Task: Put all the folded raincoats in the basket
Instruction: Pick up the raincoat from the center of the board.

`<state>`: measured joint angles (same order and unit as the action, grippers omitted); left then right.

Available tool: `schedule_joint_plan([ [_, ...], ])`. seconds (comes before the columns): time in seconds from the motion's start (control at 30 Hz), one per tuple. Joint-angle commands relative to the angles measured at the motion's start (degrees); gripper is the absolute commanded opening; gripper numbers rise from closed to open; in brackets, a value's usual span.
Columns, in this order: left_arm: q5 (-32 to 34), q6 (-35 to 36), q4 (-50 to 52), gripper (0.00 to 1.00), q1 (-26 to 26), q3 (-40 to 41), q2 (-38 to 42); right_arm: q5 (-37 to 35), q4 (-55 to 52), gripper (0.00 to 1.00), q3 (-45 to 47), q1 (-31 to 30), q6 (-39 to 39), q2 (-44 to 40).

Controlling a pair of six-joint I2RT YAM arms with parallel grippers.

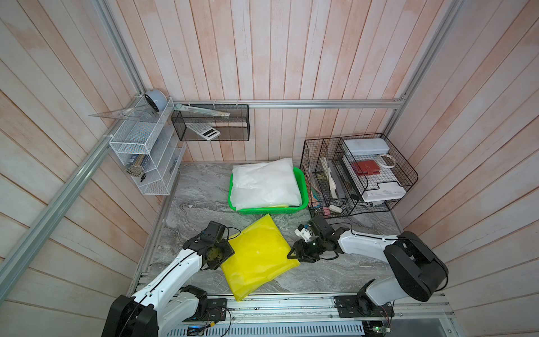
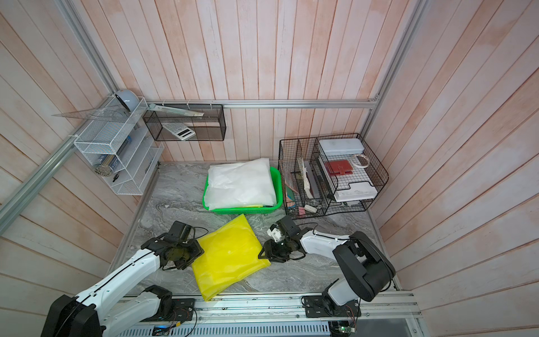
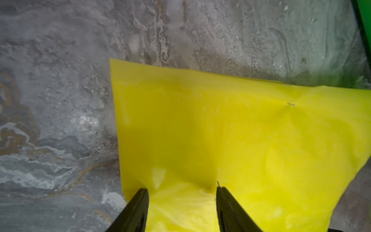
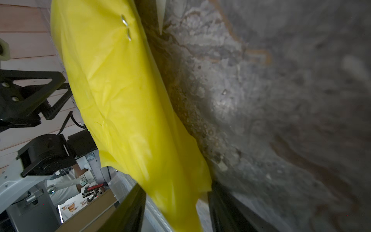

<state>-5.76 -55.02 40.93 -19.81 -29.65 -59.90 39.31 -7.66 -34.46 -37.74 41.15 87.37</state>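
The folded raincoat (image 1: pixel 256 253) (image 2: pixel 230 256) is a flat yellow plastic square lying cornerwise on the marble table, in front of the green basket (image 1: pixel 303 186) (image 2: pixel 278 186). My left gripper (image 1: pixel 227 256) (image 3: pixel 182 190) stands at its left edge, jaws apart, with puckered yellow material (image 3: pixel 220 130) filling the gap between the fingers. My right gripper (image 1: pixel 291 255) (image 4: pixel 176 188) is at the raincoat's right corner, jaws apart around the thin edge (image 4: pixel 120 100), with gaps on both sides. A white folded raincoat (image 1: pixel 267 182) fills the basket.
A black wire-grid organiser (image 1: pixel 358 175) with boxes stands right of the basket, close behind the right arm. A white mesh shelf (image 1: pixel 145 151) and a black mesh box (image 1: pixel 210 122) hang on the walls. The yellow raincoat's near corner overhangs the front rail (image 1: pixel 291 303).
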Motion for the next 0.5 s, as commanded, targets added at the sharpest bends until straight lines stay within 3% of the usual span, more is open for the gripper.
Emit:
schedule_joint_plan([
  [0.0,0.9,1.9,-0.9,0.59,0.3,-0.3,-1.2,0.8,2.7,0.51,1.0,-0.9,0.9,3.0],
  [0.2,1.7,2.6,-0.5,0.59,0.3,-0.2,-1.8,0.2,5.5,0.33,1.5,-0.9,1.6,4.0],
  [0.3,2.8,2.8,0.8,0.59,0.3,-0.9,-1.6,-0.9,5.7,0.17,1.6,-0.9,1.7,4.3],
  [0.47,6.9,3.4,6.9,0.68,0.3,-6.6,1.2,-2.6,8.3,0.0,3.7,-0.8,4.2,2.3],
])
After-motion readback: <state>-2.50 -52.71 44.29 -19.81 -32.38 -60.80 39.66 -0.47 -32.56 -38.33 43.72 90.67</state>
